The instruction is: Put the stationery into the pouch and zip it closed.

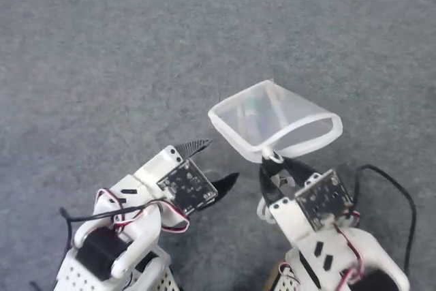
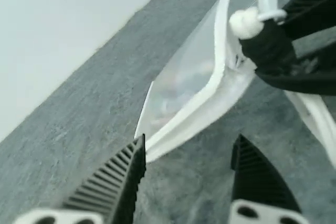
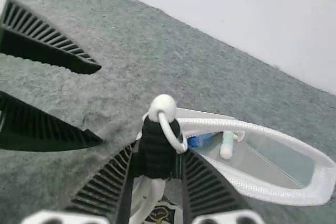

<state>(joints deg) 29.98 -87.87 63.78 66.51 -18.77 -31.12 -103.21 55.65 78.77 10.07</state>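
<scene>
My right gripper (image 1: 274,163) pinches the black zipper pull (image 3: 156,150) of the translucent white-rimmed pouch (image 1: 300,110), its mouth open. 2 stationery pieces (image 3: 226,145) lie inside. My left gripper (image 1: 219,161) gapes just beside its rim.

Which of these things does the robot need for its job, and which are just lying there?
For the job: pouch, stationery inside it, zip pull, right pincer shut on that pull, open left pincer.
Just lying about: black cable, grey mat.
</scene>
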